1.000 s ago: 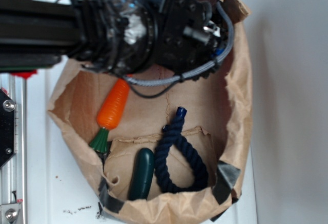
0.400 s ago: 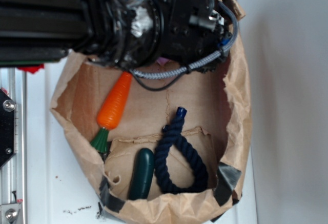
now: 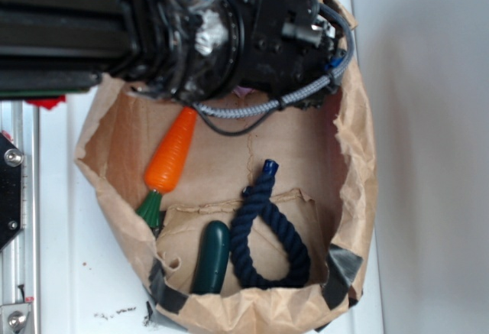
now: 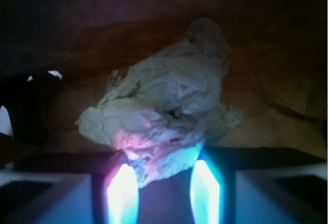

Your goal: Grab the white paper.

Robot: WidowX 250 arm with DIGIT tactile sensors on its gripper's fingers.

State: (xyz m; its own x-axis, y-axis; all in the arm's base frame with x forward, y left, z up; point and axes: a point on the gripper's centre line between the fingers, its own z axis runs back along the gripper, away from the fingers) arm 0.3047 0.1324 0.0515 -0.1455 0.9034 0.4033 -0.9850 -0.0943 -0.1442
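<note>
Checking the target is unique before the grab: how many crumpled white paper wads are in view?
1. The white paper lies on the brown bag floor just ahead of the end effector. The arm hides it, possibly others, from the exterior view.

A white tabletop (image 3: 99, 288) is seen, with a brown paper bag (image 3: 359, 158) standing directly on it, opened at the top. Black tape (image 3: 164, 292) is stuck at the bag's 7 and 5 o'clock corners. Dark specks (image 3: 114, 315) are scattered on the tabletop at 7 o'clock.
</note>
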